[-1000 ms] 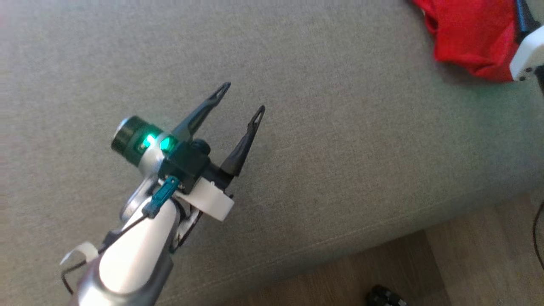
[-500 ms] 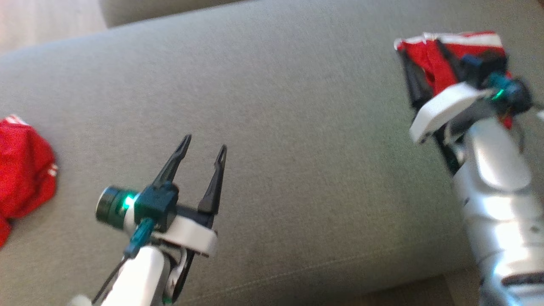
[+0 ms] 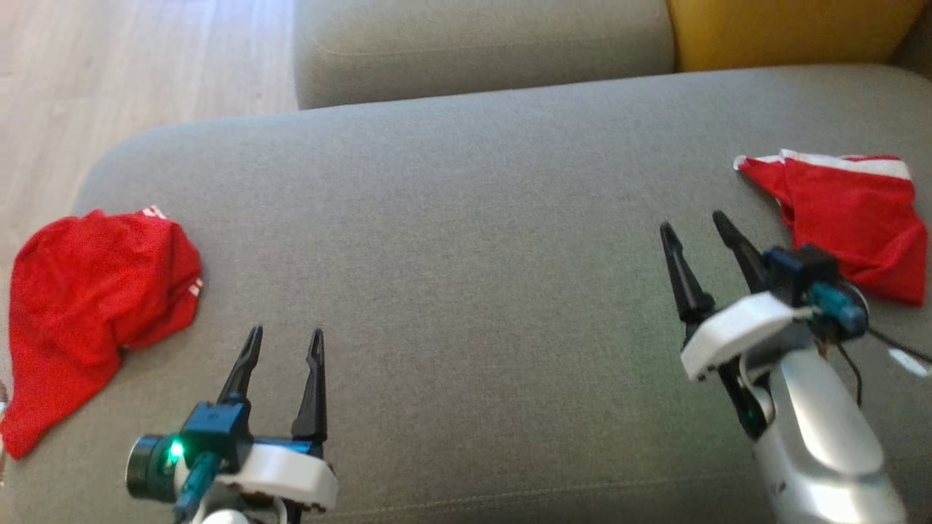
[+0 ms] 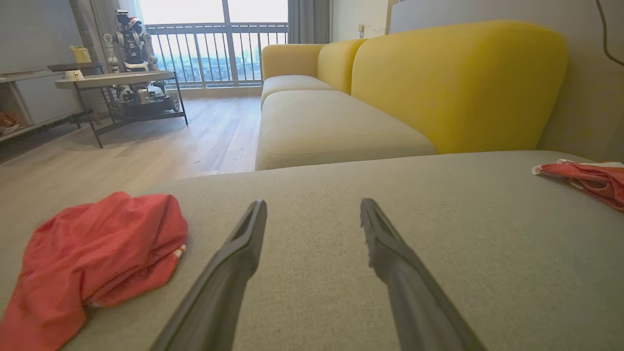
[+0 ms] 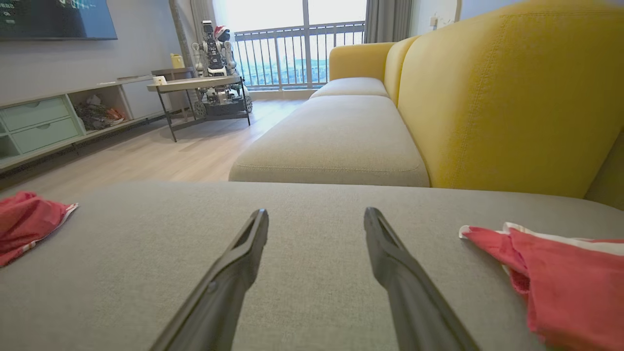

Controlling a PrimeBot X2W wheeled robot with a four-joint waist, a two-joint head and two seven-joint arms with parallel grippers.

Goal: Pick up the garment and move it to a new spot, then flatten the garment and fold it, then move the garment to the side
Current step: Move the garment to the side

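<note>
Living room, yellow sofa (image 4: 458,83), balcony railing (image 4: 214,53)

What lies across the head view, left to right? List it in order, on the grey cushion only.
Crumpled red garment → left gripper, jaws open → right gripper, jaws open → red garment with a white band.
</note>
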